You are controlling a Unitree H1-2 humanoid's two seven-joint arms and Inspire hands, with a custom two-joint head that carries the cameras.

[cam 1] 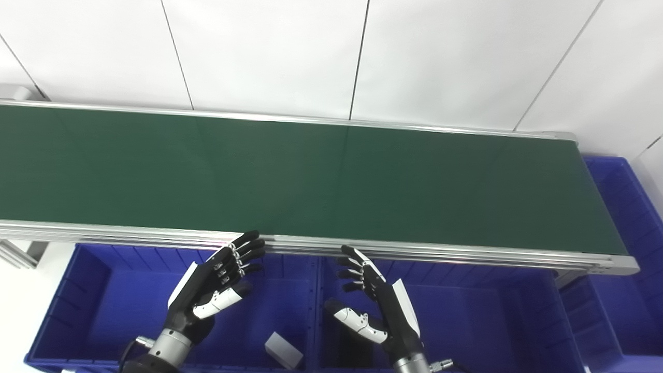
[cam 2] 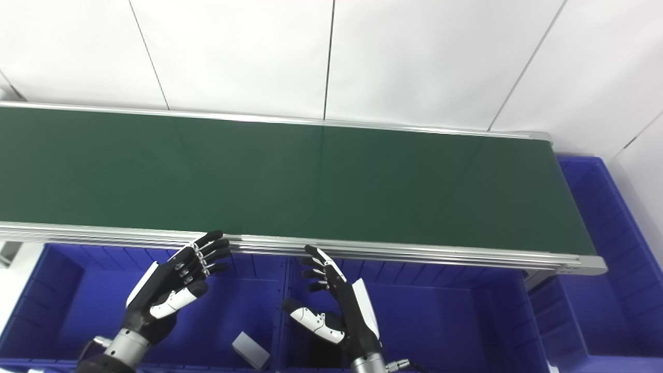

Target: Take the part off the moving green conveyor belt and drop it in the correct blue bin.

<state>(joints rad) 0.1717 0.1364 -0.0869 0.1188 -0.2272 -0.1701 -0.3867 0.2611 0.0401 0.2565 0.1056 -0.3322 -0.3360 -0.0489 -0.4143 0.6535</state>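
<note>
The green conveyor belt [cam 1: 311,181] runs across the picture and carries no part that I can see. Below its near rail, my left hand [cam 1: 220,282] hovers open over the left blue bin [cam 1: 98,305], fingers spread toward the rail. My right hand [cam 1: 373,300] is open too, palm facing left, above the middle blue bin [cam 1: 466,316]. Neither hand holds anything. A white block-shaped part [cam 1: 283,350] lies in the left bin near its right wall, between the two wrists.
A third blue bin [cam 1: 632,217] stands at the belt's right end. The silver near rail [cam 1: 440,254] of the conveyor lies just beyond my fingertips. A white panelled wall rises behind the belt.
</note>
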